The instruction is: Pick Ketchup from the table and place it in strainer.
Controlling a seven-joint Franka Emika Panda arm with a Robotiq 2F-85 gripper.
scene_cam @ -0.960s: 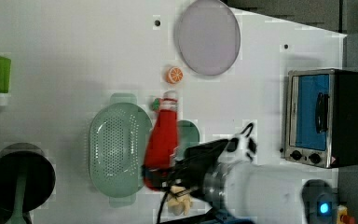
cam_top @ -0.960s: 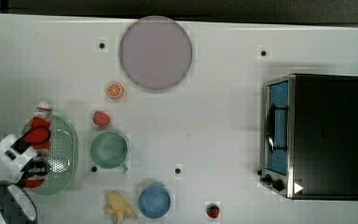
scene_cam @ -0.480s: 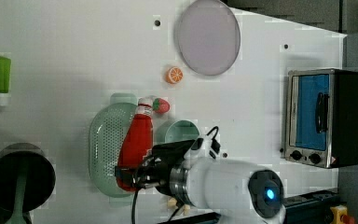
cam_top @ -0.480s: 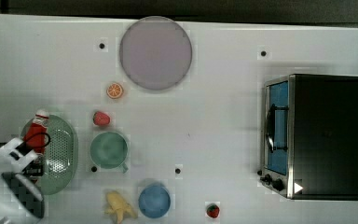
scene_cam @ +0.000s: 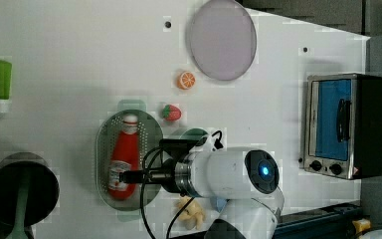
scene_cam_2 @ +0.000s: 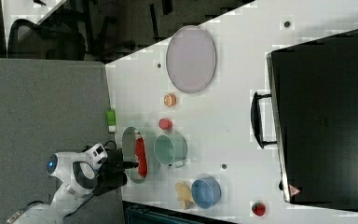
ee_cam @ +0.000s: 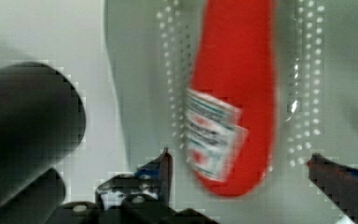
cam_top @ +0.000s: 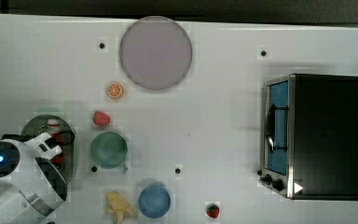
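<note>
ketchup (scene_cam: 123,159) lying flat inside the strainer (scene_cam: 103,149), lower left of the left view, white cap toward the top of the frame, label toward the bottom. in the wrist view, red bottle (ee_cam: 235,93) resting on the perforated floor of the basket (ee_cam: 140,84), label facing up. pincer (ee_cam: 237,163) spread wide, one dark finger (ee_cam: 161,170) on each side of the bottle's base end, neither touching it; nothing held. white arm reaching in from the lower edge of the left view, pincer (scene_cam: 129,176) at the bottle's label end. strainer on the white desk (scene_cam: 79,59), just beside a dark-green bowl (cam_top: 108,149) seen left of centre in the top view. strawberry (scene_cam: 171,112) just past the strainer's upper right rim in the left view, orange slice (scene_cam: 185,79) above it.
</note>
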